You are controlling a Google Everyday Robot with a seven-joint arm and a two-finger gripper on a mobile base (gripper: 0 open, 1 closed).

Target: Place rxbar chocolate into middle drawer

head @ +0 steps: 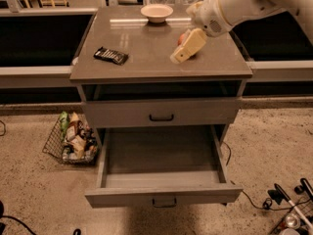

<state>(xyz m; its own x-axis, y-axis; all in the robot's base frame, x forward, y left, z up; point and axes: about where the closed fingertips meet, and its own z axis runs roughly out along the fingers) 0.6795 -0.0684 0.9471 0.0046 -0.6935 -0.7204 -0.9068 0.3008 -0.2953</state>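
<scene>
**Arm over the desk, snack bar untouched**

The snack bar [111,56], in its black wrapper, lies flat on the left part of the desk [146,65], close to the left edge. It is well apart from the gripper [178,57], which hangs over the right half of the top, tilted down and to the left. Its pale jaws are wide open, with nothing between them. The white arm [234,6] reaches in from the upper right of the frame.

Just behind the gripper a bit of a red apple [182,36] shows, mostly hidden by it. A pale bowl [157,12] sits at the back of the desk, near the middle.

Below, the upper drawer front [161,112] is closed. The drawer [164,196] beneath it is pulled out toward the bottom of the frame, its grey inside bare. A wire basket [73,138] of packets stands on the floor at lower left.
</scene>
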